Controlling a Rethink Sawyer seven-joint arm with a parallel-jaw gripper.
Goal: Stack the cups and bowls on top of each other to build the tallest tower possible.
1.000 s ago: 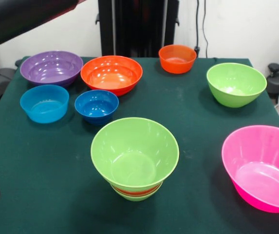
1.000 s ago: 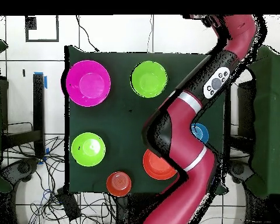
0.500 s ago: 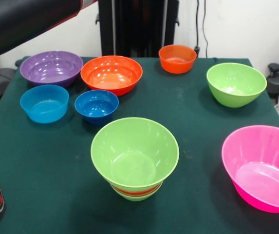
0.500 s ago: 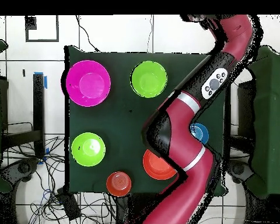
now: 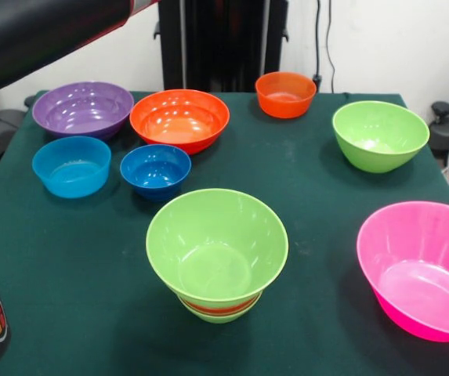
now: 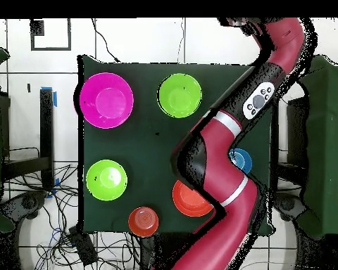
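Overhead, the arm [image 6: 221,169] snakes up the table's right side, hiding the purple bowl [image 5: 83,108] and most blue ones; gripper's past the top edge, can't tell the jaws. The tower [image 5: 217,252] sits near the front-middle.

Loose bowls, seven: purple [image 5: 83,107], two orange [image 5: 179,117] [image 5: 285,93], two blue [image 5: 71,165] [image 5: 155,169], green [image 5: 379,135], pink [image 5: 420,266]. One tower [image 5: 217,252].

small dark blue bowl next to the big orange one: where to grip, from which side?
Judging by its pose, take the small dark blue bowl by its rim, coming straight down. It sits upright and open, so one wall is free to pinch. Use the side facing the tower: the large orange bowl and light blue bowl crowd the others.
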